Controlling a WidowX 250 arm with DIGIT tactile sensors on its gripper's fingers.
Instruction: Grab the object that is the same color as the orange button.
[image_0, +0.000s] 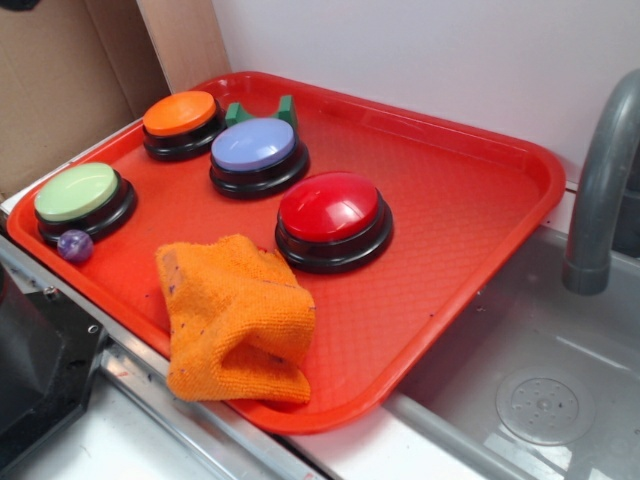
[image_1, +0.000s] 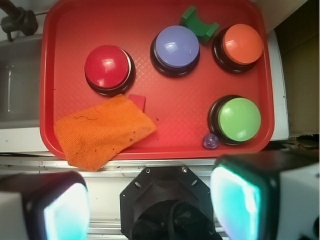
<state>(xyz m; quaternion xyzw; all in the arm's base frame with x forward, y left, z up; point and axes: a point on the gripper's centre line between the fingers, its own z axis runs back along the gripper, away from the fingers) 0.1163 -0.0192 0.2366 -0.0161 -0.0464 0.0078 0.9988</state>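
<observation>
The claw (image_1: 150, 200) hangs above the counter's near edge with its fingers (image_1: 240, 202) spread apart, gripping nothing. The orange cloth (image_1: 102, 131) lies crumpled at the tray's (image_1: 165, 107) 7 o'clock corner, spilling over the rim and covering most of a red block (image_1: 138, 101). Also in the tray: the red button (image_1: 108, 69) at 12 o'clock of the cloth, lilac button (image_1: 176, 49), orange button (image_1: 241, 46), green button (image_1: 238, 120), green block (image_1: 198, 24) and a purple ball (image_1: 210, 142).

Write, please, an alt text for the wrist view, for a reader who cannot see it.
Seen from above, a red tray holds an orange cloth hanging over its near edge, plus four dome buttons: red, lilac, orange and green. The open pincer frames the bottom, touching nothing. A green block and a small purple ball also lie there.
</observation>
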